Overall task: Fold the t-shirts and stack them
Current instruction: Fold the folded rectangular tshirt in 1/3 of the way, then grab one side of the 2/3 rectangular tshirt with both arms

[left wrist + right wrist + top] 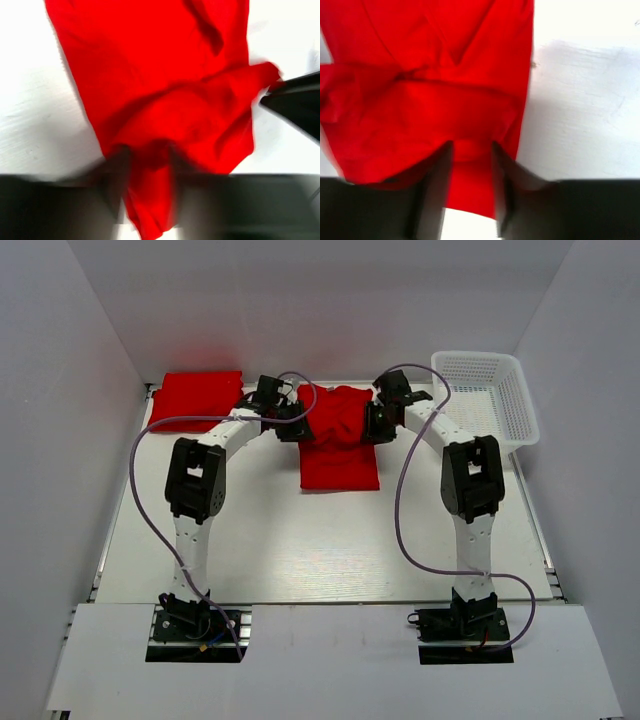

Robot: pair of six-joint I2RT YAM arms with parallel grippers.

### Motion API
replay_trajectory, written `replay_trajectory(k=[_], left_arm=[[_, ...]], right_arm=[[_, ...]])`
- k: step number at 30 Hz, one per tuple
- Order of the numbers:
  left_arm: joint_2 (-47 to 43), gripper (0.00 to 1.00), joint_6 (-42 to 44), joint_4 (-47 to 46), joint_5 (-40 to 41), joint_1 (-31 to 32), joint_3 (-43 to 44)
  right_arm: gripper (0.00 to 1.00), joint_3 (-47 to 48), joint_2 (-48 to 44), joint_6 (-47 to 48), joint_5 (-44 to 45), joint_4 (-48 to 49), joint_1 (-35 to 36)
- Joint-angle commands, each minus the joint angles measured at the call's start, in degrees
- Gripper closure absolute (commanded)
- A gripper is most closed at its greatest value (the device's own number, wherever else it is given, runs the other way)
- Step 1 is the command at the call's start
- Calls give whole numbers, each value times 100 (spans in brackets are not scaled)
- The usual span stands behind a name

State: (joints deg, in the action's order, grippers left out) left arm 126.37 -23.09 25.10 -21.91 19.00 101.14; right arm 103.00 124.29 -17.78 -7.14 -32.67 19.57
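Black fingers of the right tool fill the bottom of its wrist view. They stand parted, with a strip of the middle shirt running through the gap; whether the pads press the cloth cannot be told. Red cloth covers the left and centre of that frame, creased and doubled over on itself, with bare white desk to the right. In the left wrist view the left tool is blurred, yet its fingers also show a gap with a red tongue of cloth in it. Above them the shirt spreads rumpled up the middle of the frame. Seen from above, the middle shirt lies at the upper centre of the frame, bunched along its top and flat lower down. A tool meets each upper side of it, the left tool at the left edge and the right tool at the right edge. A folded shirt lies flat at the upper left, apart from the first. A white basket sits at the upper right.
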Motion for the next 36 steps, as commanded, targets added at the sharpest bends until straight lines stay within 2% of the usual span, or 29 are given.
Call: replay_trajectory(k=[1, 2, 3, 4, 6, 9, 16, 18, 23, 26, 29, 36], left_arm=[[-59, 21, 50, -164, 72, -107, 388], [-112, 0, -2, -164, 73, -107, 441], [-217, 0, -2, -164, 143, -160, 502], [-296, 0, -2, -164, 248, -160, 555], [-498, 0, 59, -164, 354, -160, 556], [-972, 0, 191, -216, 485, -160, 276], [-2027, 0, 823, -155, 706, -28, -1508], [-2247, 0, 877, -321, 478, 33, -2147], [-2380, 0, 1096, -462, 477, 331, -2994], [-2380, 0, 1096, -612, 425, 533, -3126], [-2249, 0, 1096, -612, 705, 648, -3127], [-1923, 1, 1237, -612, 811, 648, -3180]], right_arm=[[45, 465, -1, 231, -297, 234, -24], [36, 501, -36, 266, -332, 217, -32], [20, 502, -123, 319, -402, 208, -32], [10, 467, -263, 345, -420, 199, -15], [10, 318, -596, 398, -446, 252, -6], [10, -401, -1053, 477, -666, 488, 29], [10, -1685, -1714, 346, -720, 883, 161], [10, -2248, -1917, 258, -684, 972, 143], [10, -3110, -2163, 12, -508, 1306, 152], [10, -3216, -2067, -94, -447, 1341, 152], [10, -3251, -1927, -182, -464, 1429, 143], [10, -3295, -1672, -261, -482, 1526, 134]])
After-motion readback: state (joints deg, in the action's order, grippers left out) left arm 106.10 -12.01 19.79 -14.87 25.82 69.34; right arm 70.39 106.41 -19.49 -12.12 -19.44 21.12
